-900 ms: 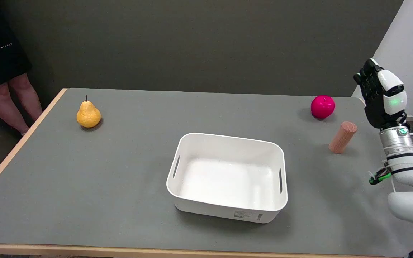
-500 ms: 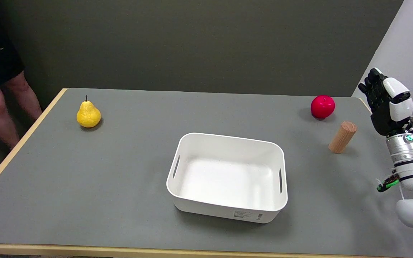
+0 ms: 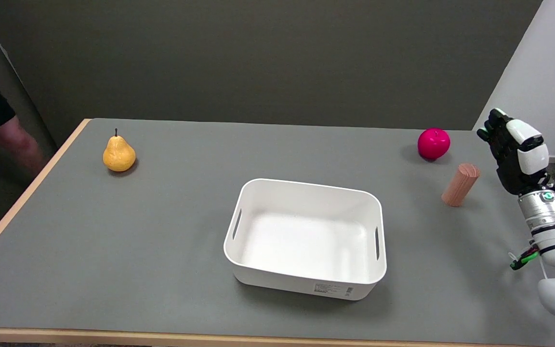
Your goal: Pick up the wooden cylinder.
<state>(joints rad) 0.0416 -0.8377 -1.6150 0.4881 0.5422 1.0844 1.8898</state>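
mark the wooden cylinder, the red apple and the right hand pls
wooden cylinder [image 3: 460,185]: head view, middle of its side.
red apple [image 3: 433,143]: head view, centre of its front.
right hand [image 3: 515,150]: head view, middle of the hand.

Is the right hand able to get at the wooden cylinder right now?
Probably yes. The right hand hovers open just right of the wooden cylinder, with nothing between them; the red apple sits apart behind.

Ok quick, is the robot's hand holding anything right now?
Right hand: open, holding nothing; it is up in the air to the right of the wooden cylinder and apart from it.
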